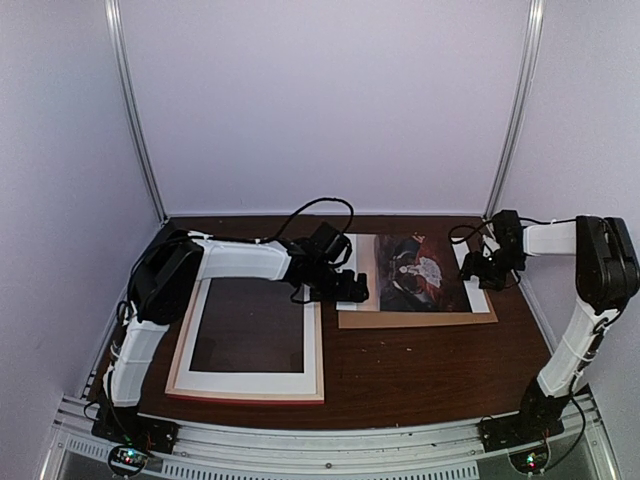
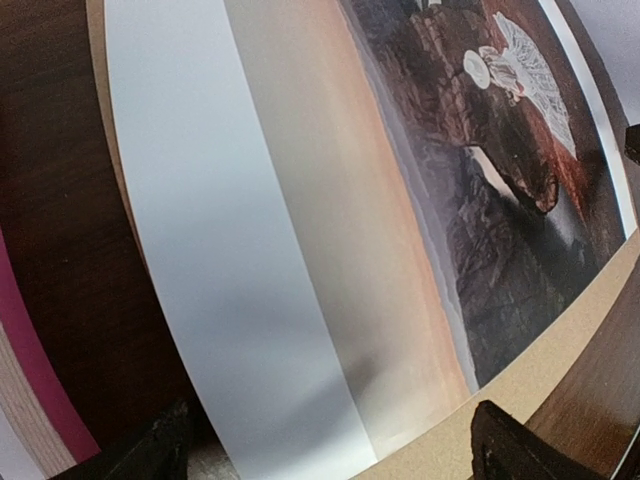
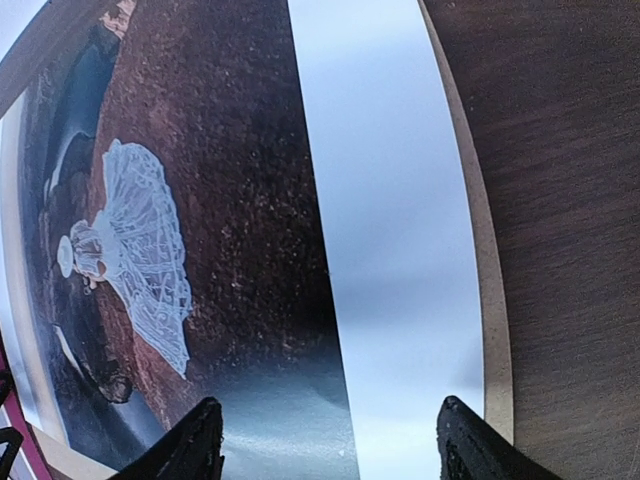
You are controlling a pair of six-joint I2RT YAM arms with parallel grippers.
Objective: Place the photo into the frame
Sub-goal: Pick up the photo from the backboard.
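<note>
The photo (image 1: 405,270), a dark landscape with a pale white figure, lies flat on a brown backing board (image 1: 420,319) at the centre right of the table. My left gripper (image 1: 352,287) stands open over the photo's left white margin (image 2: 210,260), its two fingertips (image 2: 160,450) wide apart with nothing between them. My right gripper (image 1: 468,270) is open over the right white margin (image 3: 390,230), its fingertips (image 3: 470,445) spread across the picture's edge. The frame (image 1: 250,383) lies flat at the left with its pale side up, and a pink edge (image 2: 40,390) shows.
The backing board (image 3: 490,300) sticks out past the photo on the right and near sides, on the dark wood table (image 1: 420,370). Cables run over both arms. White walls with metal posts close in the back and sides.
</note>
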